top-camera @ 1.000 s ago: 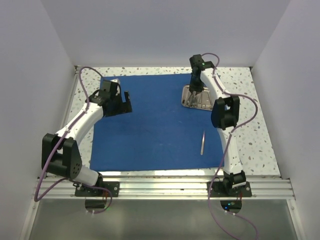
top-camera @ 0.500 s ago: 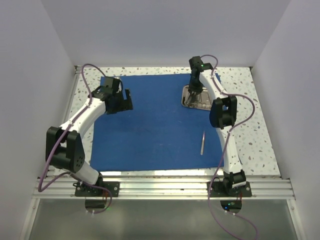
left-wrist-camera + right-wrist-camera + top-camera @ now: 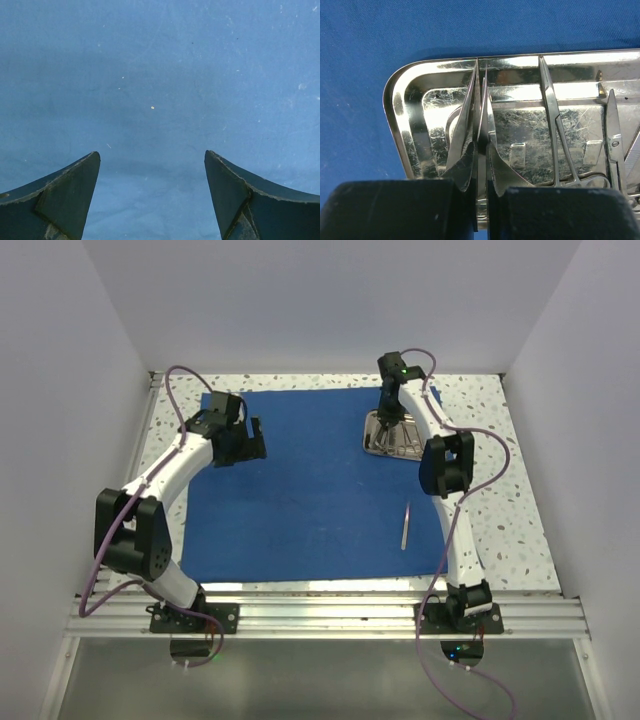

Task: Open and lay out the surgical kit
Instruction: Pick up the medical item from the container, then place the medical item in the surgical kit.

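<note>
No readable text, label, brand or number shows anywhere.

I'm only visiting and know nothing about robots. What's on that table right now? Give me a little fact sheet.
Cloth: blue cloth, spread flat on the speckled table
Tray: steel tray, on the cloth's far right part
In tray: forceps, scissors
Laid out: one slim tool, alone on the cloth
Left arm: left fingers open, over bare cloth
Right arm: right fingers shut on a thin silver piece in the tray
</note>
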Controlling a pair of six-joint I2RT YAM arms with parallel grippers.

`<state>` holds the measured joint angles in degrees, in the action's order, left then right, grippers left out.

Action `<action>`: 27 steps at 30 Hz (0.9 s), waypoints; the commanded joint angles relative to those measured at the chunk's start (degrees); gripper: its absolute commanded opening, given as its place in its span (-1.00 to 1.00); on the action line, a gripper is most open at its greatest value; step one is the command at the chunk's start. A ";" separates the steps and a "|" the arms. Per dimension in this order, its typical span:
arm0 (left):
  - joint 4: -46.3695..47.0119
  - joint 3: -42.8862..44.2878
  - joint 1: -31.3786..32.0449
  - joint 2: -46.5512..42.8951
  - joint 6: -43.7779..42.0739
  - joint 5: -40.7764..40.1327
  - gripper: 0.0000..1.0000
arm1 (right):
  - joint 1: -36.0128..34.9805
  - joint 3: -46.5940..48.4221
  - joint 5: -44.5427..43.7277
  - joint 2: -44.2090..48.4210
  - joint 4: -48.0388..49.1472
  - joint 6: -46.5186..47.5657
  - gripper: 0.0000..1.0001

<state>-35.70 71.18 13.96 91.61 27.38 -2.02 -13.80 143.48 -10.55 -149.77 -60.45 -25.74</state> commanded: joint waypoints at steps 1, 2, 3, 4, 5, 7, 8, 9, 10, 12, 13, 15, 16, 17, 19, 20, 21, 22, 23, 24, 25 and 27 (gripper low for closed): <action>0.28 2.21 0.11 0.50 -1.10 -0.18 0.78 | 0.18 -2.59 0.79 0.79 -1.34 0.69 -1.00; 0.37 2.21 0.11 0.32 -1.44 -0.18 0.77 | 0.27 -2.77 1.05 2.19 -1.08 0.86 -1.00; 0.55 2.21 0.11 0.23 -1.54 -0.09 0.77 | 0.18 -3.03 2.27 3.25 -0.73 0.78 -1.00; 0.63 2.30 0.11 0.06 -1.71 -0.17 0.77 | 0.27 -4.16 2.98 4.22 -0.29 0.69 -1.00; 0.72 2.21 0.11 -0.03 -1.80 -0.18 0.77 | 0.18 -5.13 4.03 6.84 1.54 0.60 -1.00; 0.99 2.12 0.11 -0.29 -2.15 -0.09 0.77 | 0.18 -9.59 7.63 9.66 4.18 -0.10 -1.00; 1.07 2.04 0.11 -0.38 -2.24 0.09 0.77 | 0.18 -11.28 8.69 12.81 7.07 -0.80 -1.00; 1.25 2.04 0.11 -0.56 -2.50 0.35 0.78 | 0.18 -12.68 9.48 13.97 8.14 -1.24 -1.00; 1.34 1.95 0.11 -0.65 -2.59 0.44 0.78 | 0.18 -15.22 9.75 15.29 8.85 -1.68 -1.00; 1.77 1.51 0.19 -1.17 -2.85 0.96 0.77 | 0.27 -17.43 9.67 18.53 10.43 -2.21 -1.00; 1.86 1.42 0.11 -1.35 -2.94 1.05 0.77 | 0.27 -19.45 9.15 19.51 10.70 -2.21 -1.00; 2.21 0.90 0.11 -2.05 -3.38 1.40 0.78 | 0.18 -21.65 8.35 22.58 10.70 -1.95 -1.00; 2.30 0.81 0.11 -2.31 -3.38 1.58 0.78 | 0.27 -24.45 8.00 23.73 10.70 -1.95 -1.00; 2.48 0.20 0.11 -2.84 -3.73 1.67 0.78 | 0.18 -26.30 7.56 25.31 11.13 -1.77 -1.00; 3.09 -0.51 0.11 -3.46 -3.91 1.76 0.77 | 0.27 -32.17 7.30 29.95 11.49 -1.42 -1.00; 3.36 -1.21 0.11 -3.98 -4.00 1.76 0.78 | 0.18 -34.30 6.95 31.63 11.58 -1.25 -1.00; 3.71 -1.65 0.11 -4.25 -4.00 3.24 0.77 | 0.27 -36.58 6.94 33.30 11.67 -1.25 -1.00; 3.89 -2.00 0.11 -4.51 -4.08 3.43 0.77 | 0.18 -41.56 6.77 37.41 11.58 -1.07 -1.00; 4.15 -2.79 0.11 -5.04 -4.08 3.69 0.77 | 0.18 -44.40 6.24 39.36 11.67 -1.16 -1.00; 4.85 -3.23 0.19 -5.22 -4.08 4.21 0.77 | 0.09 -47.39 5.98 41.82 11.58 -1.16 -1.00; 5.20 -4.11 0.11 -5.48 -4.17 4.31 0.77 | 0.09 -53.94 5.71 44.11 11.49 -1.16 -1.00; 6.17 -4.90 0.11 -5.92 -4.17 4.83 0.77 | -0.17 -61.09 5.45 51.58 12.37 -1.68 -1.00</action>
<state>-33.32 67.59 13.96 87.90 24.38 0.82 -13.74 90.41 -3.86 -106.74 -48.10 -27.03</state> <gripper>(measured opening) 0.889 0.021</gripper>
